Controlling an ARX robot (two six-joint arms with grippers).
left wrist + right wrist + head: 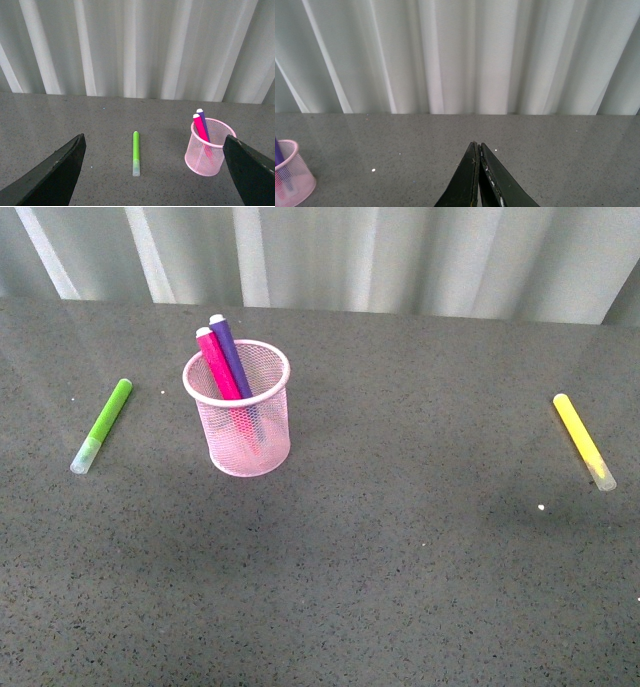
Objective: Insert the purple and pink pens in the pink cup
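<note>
1. You have the cup standing upright on the table, left of centre and toward the far side.
2. Inside it you find two pens side by side, leaning toward the far-left rim, their ends sticking out above the rim.
3. To the cup's left, well apart, one marker lies flat on the table.
4. Far off at the right edge, another marker lies flat.
5. Behind the table hangs a curtain.
</note>
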